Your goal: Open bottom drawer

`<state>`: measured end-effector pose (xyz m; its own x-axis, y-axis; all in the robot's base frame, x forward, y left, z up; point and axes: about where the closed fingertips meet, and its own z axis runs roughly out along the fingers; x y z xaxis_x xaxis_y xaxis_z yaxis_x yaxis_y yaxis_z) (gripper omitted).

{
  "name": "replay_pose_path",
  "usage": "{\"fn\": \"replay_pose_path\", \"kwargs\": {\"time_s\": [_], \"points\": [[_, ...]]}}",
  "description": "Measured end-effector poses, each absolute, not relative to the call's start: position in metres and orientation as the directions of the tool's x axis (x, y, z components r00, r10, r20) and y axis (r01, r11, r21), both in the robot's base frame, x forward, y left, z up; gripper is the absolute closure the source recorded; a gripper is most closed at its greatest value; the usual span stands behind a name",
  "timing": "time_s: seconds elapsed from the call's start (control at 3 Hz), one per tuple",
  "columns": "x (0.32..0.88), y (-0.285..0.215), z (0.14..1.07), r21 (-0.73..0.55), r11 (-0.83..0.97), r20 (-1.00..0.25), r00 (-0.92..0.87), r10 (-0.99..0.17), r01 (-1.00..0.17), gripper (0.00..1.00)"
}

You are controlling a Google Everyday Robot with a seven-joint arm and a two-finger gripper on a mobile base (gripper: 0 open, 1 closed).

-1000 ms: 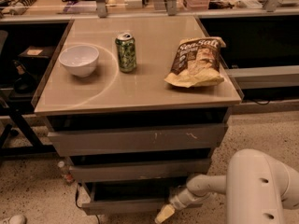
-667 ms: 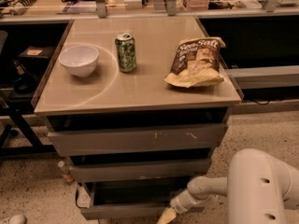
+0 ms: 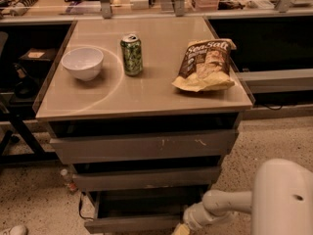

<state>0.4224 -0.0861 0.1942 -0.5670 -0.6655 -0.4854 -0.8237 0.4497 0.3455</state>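
The cabinet under the tan table has three grey drawer fronts. The bottom drawer [image 3: 132, 223] is the narrowest front, lowest in the view, and it stands pulled out, showing its dark box interior [image 3: 144, 204]. Above it are the mid-sized front [image 3: 146, 177] and the tallest front with pale scratch marks [image 3: 144, 147]. My gripper [image 3: 182, 228] is at the right end of the bottom drawer's front, at the frame's lower edge, on the end of the white arm [image 3: 222, 204]. Its tips are partly cut off by the frame edge.
On the table top [image 3: 146, 99] stand a white bowl [image 3: 82, 62], a green can [image 3: 131, 55] and a bag of chips [image 3: 205, 65]. A small bottle [image 3: 67, 179] lies on the speckled floor left of the cabinet. A dark shelf unit stands at the right.
The bottom drawer has come out a little further towards the camera, and my gripper has moved with its front edge, slightly lower in the view.
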Motion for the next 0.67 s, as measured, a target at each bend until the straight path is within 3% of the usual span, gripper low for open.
{"fn": "replay_pose_path", "kwargs": {"time_s": [0.67], "points": [[0.376, -0.101, 0.227, 0.376, 0.488, -0.493, -0.616, -0.615, -0.788, 0.00]]}}
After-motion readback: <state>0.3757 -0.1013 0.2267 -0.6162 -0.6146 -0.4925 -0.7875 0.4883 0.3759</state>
